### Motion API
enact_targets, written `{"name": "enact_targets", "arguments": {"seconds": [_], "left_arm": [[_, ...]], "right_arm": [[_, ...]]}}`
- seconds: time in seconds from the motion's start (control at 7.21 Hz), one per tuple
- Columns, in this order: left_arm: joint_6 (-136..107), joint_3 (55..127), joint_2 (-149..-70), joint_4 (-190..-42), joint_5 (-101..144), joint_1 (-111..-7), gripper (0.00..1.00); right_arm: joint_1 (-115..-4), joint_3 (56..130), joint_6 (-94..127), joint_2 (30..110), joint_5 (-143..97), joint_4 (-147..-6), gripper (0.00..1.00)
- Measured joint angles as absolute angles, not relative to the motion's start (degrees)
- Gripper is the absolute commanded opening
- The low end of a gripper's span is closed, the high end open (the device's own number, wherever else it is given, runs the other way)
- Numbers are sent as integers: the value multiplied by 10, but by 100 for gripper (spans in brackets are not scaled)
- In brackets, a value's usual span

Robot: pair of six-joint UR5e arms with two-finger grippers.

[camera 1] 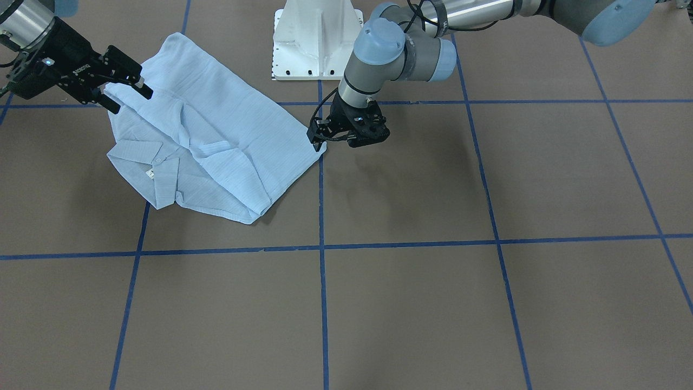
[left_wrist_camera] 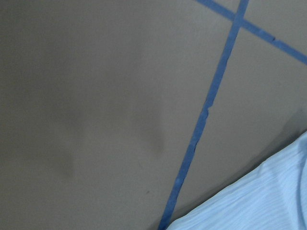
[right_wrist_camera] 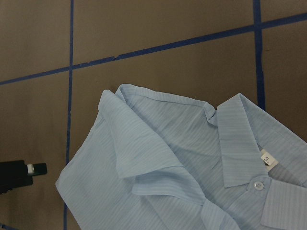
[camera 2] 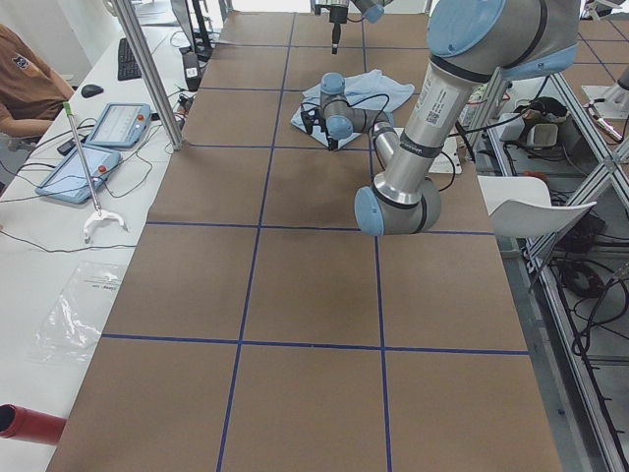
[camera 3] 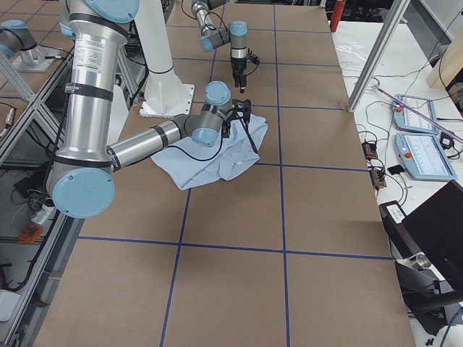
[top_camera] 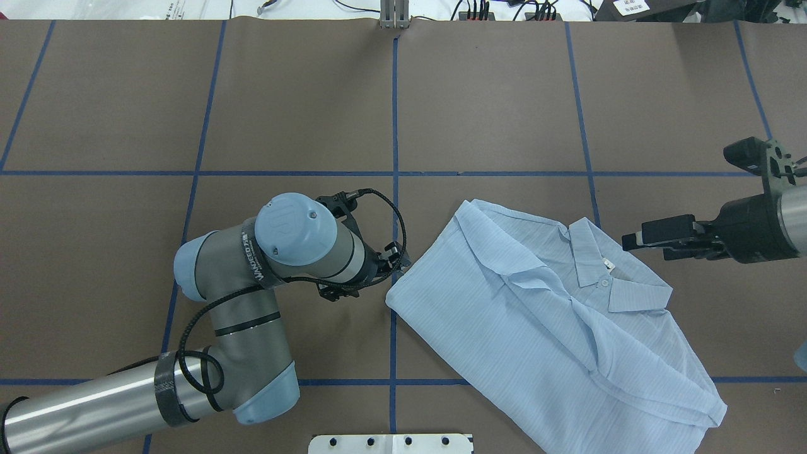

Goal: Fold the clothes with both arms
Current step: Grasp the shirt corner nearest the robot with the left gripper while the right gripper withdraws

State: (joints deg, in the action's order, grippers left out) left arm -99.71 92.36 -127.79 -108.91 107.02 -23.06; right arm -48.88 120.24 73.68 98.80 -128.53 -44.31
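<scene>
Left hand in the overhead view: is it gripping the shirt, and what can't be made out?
1. Left hand: not gripping the shirt. Overhead, its own wrist covers the fingers; front-facing, they are small and dark at the shirt corner; its wrist camera shows no fingers.
2. Shirt: lower edge cut off by the overhead view's bottom edge.
3. Right arm: cut by the overhead view's right edge.
</scene>
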Motion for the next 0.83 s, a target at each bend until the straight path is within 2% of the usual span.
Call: {"name": "enact_targets", "arguments": {"seconds": [0.55,0.83], "left_arm": [[-1015,897,-1303,-1094,1069,-198,82],[-1014,875,-1317,-1099,1069,-196,70]], "right_arm": [[-496,1202,737,988,-1284,-443,100],[-498,1202,737,989,-1284,-443,100]]}}
